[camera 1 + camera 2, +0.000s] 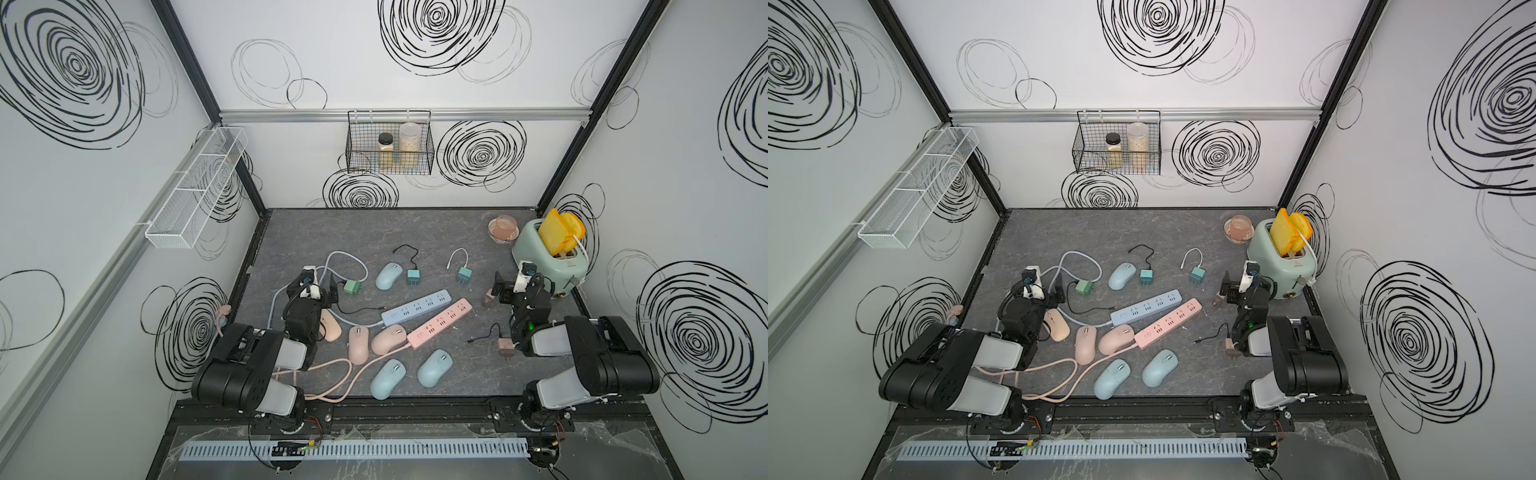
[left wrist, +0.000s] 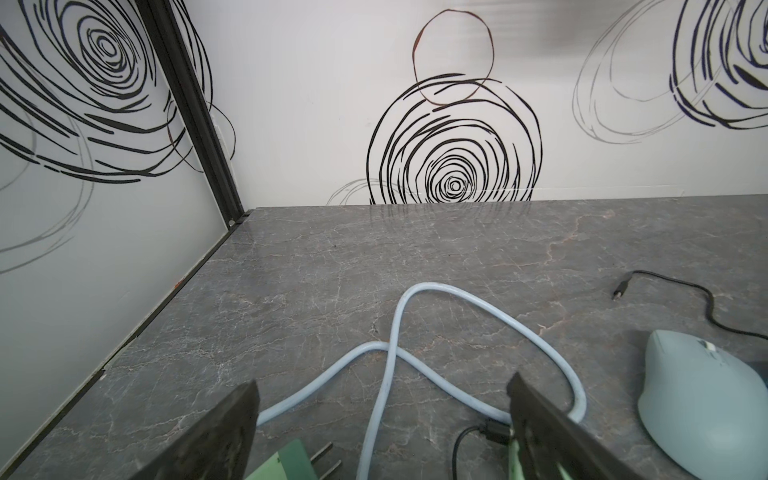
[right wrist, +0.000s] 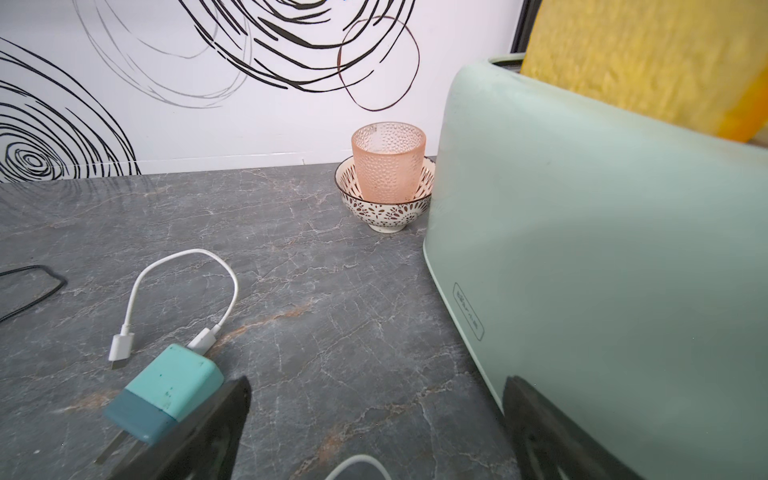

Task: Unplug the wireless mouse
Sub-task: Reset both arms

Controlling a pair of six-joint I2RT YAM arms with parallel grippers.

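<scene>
Several wireless mice lie mid-table in both top views: a pale blue mouse (image 1: 389, 275) (image 2: 706, 399) at the back, three pink mice (image 1: 358, 343) in the middle, and two blue mice (image 1: 434, 368) at the front. I cannot tell which mouse has a cable plugged in. My left gripper (image 1: 333, 284) (image 2: 382, 399) hangs open over a green charger (image 1: 353, 286) (image 2: 286, 461) and its black cable (image 2: 469, 440). My right gripper (image 1: 496, 289) (image 3: 374, 399) stands open and empty beside the toaster (image 3: 602, 249), near a teal charger (image 3: 166, 386) with a white cable (image 3: 183, 266).
A blue power strip (image 1: 417, 307) and a pink power strip (image 1: 440, 322) lie side by side mid-table, their cords looping left. Another teal charger (image 1: 412, 276) trails a black cable. Pink chargers (image 1: 505, 347) sit by my right arm. A bowl holding a cup (image 3: 388, 174) stands at the back.
</scene>
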